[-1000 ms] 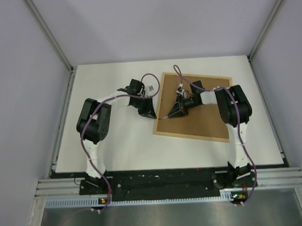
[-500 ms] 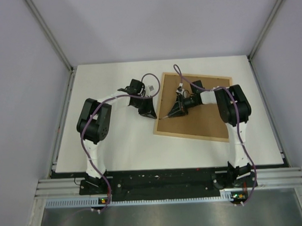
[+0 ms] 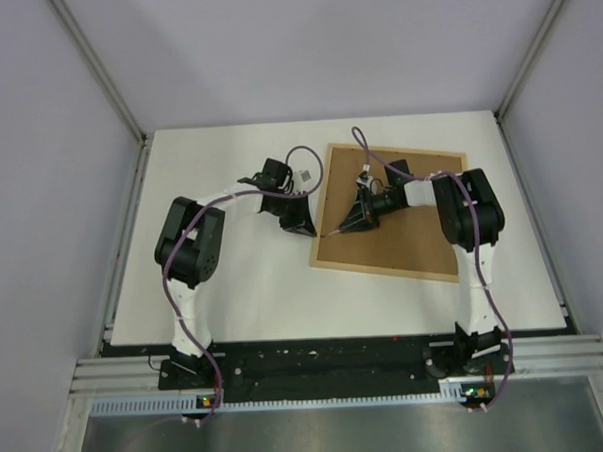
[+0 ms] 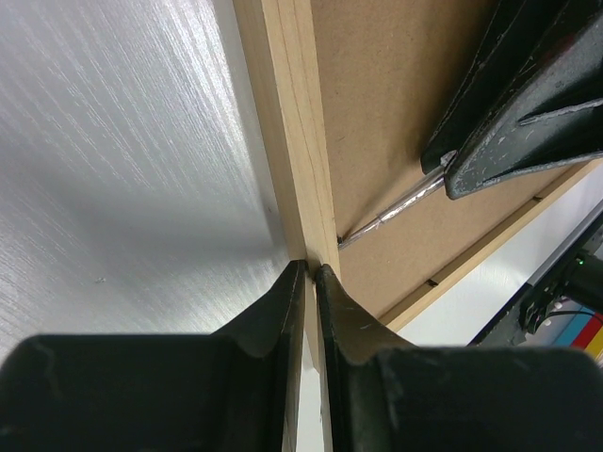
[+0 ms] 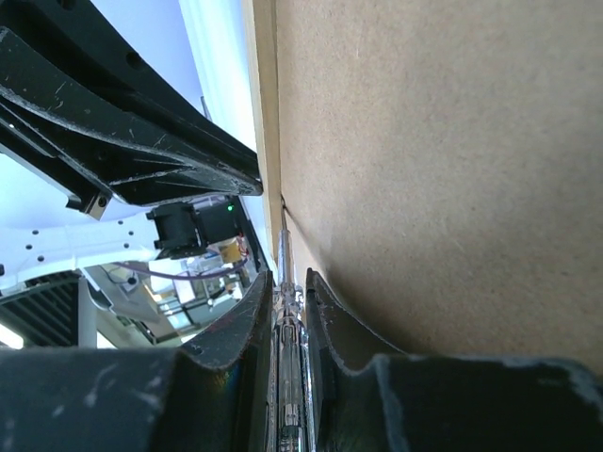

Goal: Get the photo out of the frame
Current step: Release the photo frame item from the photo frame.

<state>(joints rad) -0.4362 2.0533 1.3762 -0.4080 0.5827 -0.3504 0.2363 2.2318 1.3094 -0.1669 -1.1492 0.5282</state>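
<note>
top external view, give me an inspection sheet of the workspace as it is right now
surface: white table, no marks seen
job's things: frame lies face down and skewed, brown backing board in place; photo not visible
clutter: nothing seen
grippers: left gripper jaws nearly shut, tips on the frame's left rail; right gripper jaws shut on a thin metal tool, its tip at the seam between board and rail
cables: purple cables run along both arms
surroundings: grey walls on three sides, metal rail along the near edge
</note>
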